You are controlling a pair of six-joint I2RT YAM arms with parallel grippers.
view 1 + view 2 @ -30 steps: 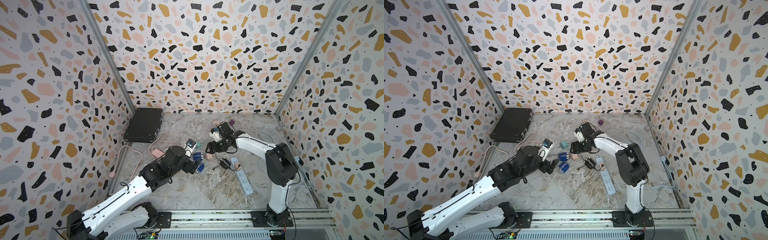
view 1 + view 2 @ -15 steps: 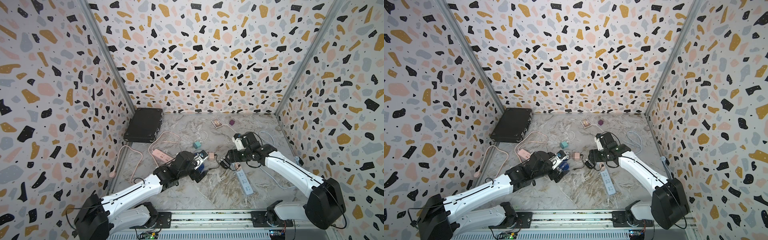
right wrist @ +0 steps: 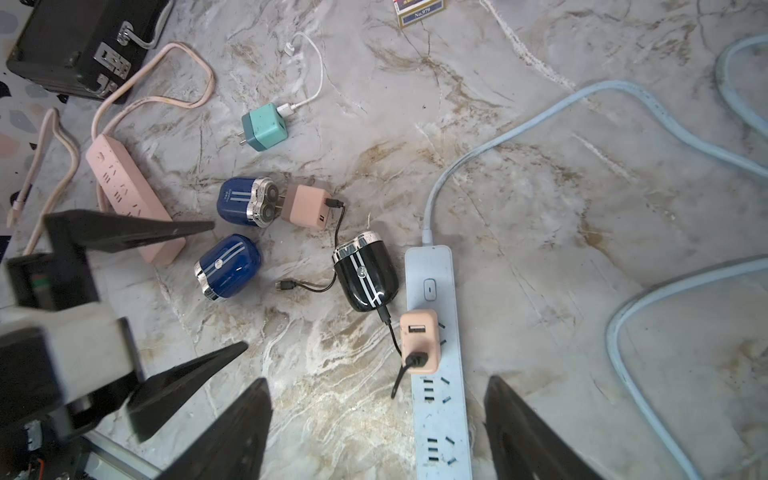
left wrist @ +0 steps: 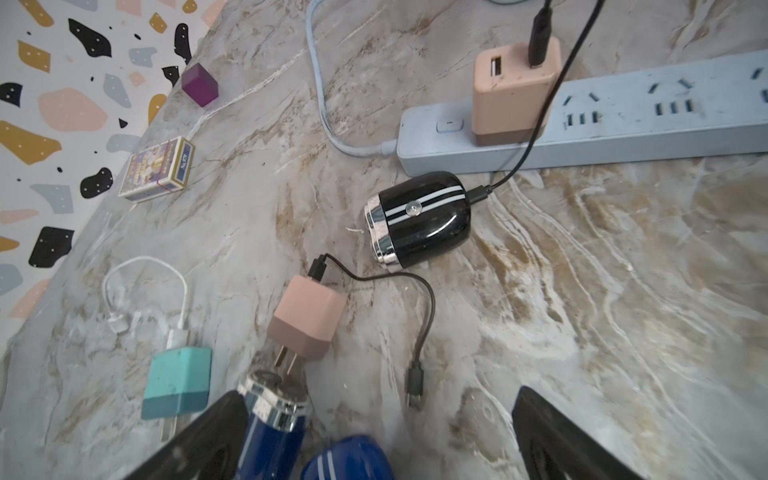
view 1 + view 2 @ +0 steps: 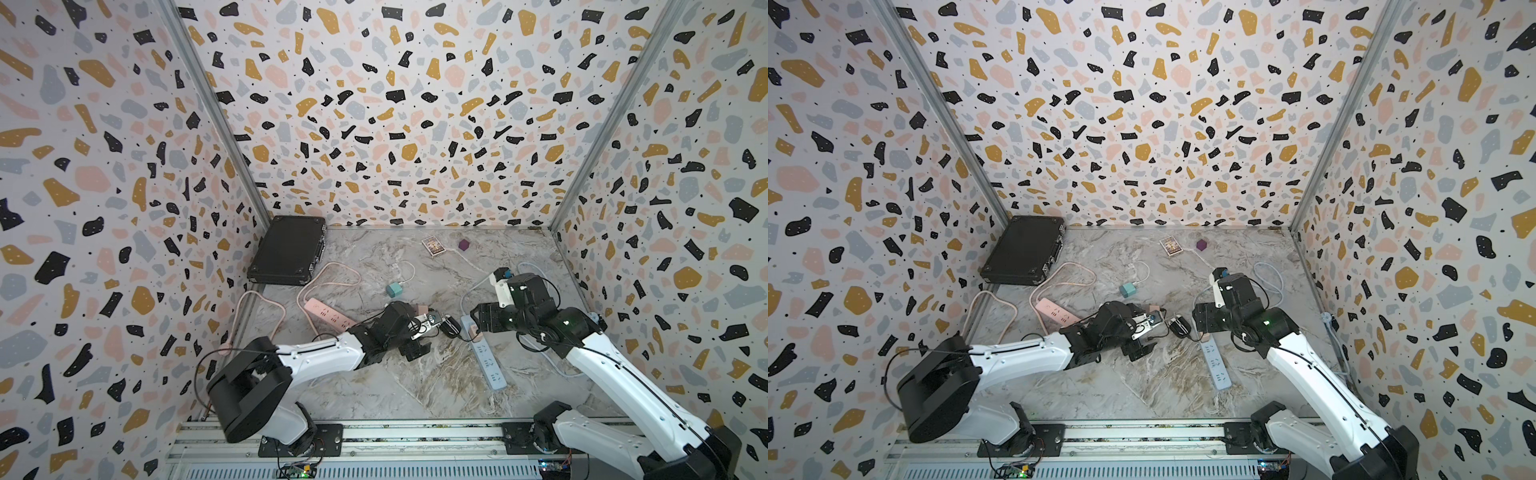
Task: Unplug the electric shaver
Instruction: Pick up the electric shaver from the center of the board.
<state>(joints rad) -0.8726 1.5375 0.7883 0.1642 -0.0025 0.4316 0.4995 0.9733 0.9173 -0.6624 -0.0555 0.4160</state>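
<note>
While the pink adapter (image 3: 428,345) of the black shaver (image 3: 365,276) stands just ahead of the right jaws (wide open, empty), the left jaws, open even wider, are farther.

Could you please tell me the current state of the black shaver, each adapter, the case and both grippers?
Black shaver: charging cable plugged in.
Pink adapter on the blue power strip: plugged in, charging cable attached.
Loose pink adapter: unplugged, lying flat.
Teal adapter: unplugged, white cable attached.
Black case: closed.
Left gripper: open, empty.
Right gripper: open, empty.
</note>
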